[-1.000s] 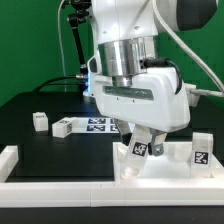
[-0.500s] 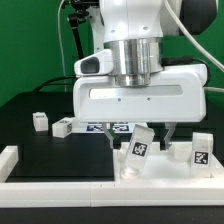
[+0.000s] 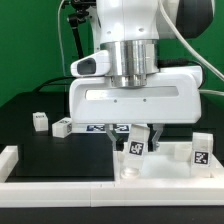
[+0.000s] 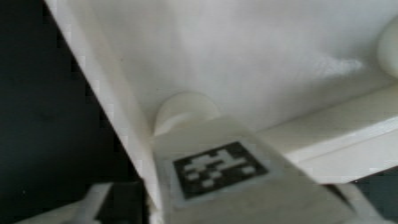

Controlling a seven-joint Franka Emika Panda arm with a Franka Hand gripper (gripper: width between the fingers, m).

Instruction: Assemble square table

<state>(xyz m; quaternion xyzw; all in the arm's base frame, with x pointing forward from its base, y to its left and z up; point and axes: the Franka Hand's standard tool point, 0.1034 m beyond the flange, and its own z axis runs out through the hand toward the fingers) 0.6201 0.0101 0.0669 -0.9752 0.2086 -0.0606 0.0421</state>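
Observation:
The square table top [image 3: 160, 170] is a white tray lying at the exterior view's lower right. It fills most of the wrist view [image 4: 231, 60]. My gripper [image 3: 136, 141] points straight down over its near corner and is closing on a white tagged leg [image 3: 135, 148]. The leg stands slightly tilted on the top. In the wrist view the leg's tag [image 4: 221, 169] sits just in front of a round socket in the top. Another tagged leg [image 3: 200, 150] stands upright on the top's right side. Two loose legs [image 3: 40, 121] [image 3: 62, 126] lie on the black table at the left.
The marker board [image 3: 98, 126] lies flat behind the gripper, partly hidden by the hand. A low white border rail [image 3: 12, 160] runs along the front edge and up the left side. A green backdrop and cables stand behind the arm.
The hand has turned about its vertical axis, so its broad face now fronts the exterior camera. The leg between the fingers has stayed at the same corner of the top, its tag slightly shifted.

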